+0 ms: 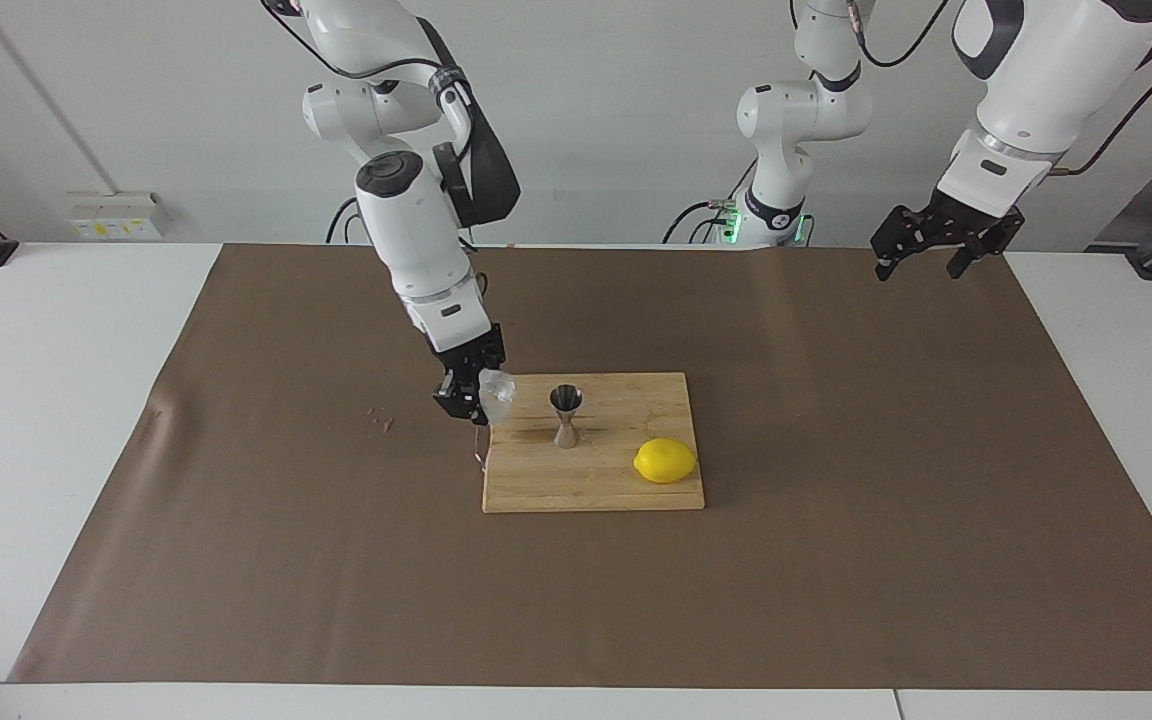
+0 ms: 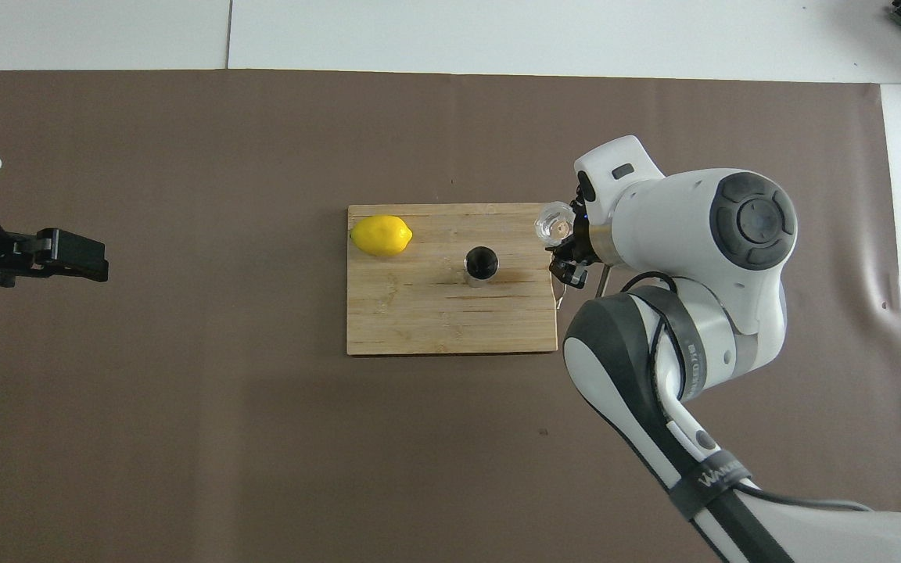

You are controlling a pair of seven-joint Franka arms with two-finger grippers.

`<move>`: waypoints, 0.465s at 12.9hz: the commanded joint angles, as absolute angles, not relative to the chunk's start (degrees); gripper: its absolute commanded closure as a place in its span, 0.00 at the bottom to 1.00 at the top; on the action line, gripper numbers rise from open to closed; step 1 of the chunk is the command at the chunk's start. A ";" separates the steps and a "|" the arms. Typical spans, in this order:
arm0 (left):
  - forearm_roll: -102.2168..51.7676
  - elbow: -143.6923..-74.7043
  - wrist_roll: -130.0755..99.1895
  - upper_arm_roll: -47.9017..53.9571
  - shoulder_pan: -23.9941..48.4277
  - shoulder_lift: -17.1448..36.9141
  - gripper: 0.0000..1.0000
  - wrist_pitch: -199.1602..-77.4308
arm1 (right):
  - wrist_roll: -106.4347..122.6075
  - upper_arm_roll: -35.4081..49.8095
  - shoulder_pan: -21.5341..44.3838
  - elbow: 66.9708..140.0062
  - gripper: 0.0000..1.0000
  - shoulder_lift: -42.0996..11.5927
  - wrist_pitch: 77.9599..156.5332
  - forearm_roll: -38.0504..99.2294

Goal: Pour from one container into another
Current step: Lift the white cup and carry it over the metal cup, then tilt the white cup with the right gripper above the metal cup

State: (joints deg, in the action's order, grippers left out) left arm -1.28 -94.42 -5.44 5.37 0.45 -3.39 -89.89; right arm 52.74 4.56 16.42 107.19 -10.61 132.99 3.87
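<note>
Right pincer pinching glass cup over board edge beside jigger; lemon near.

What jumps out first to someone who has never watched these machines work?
Probably the right gripper, holding a small clear glass cup in the air over the edge of the wooden cutting board at the right arm's end. On the board stand a shiny steel jigger and, beside it toward the left arm's end, a bright yellow lemon. The left gripper waits open above the brown mat's edge.
</note>
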 commanded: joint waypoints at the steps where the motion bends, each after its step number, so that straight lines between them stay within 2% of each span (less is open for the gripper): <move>1: -1.85 -96.06 -5.01 5.54 -0.18 -5.10 0.00 -89.47 | 50.80 4.48 18.79 101.44 0.95 -13.79 128.86 -1.47; 3: -1.85 -96.06 -5.01 5.54 -0.18 -5.10 0.00 -89.47 | 48.70 4.57 20.03 98.54 0.95 -15.29 125.96 -7.79; 6: -1.85 -96.06 -5.01 5.54 -0.18 -5.10 0.00 -89.47 | 48.69 4.57 21.53 98.18 0.95 -16.08 125.25 -12.55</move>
State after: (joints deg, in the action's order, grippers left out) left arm -1.28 -94.43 -5.44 5.37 0.44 -3.41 -89.89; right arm 49.65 4.59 21.23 100.47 -14.47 126.99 -9.12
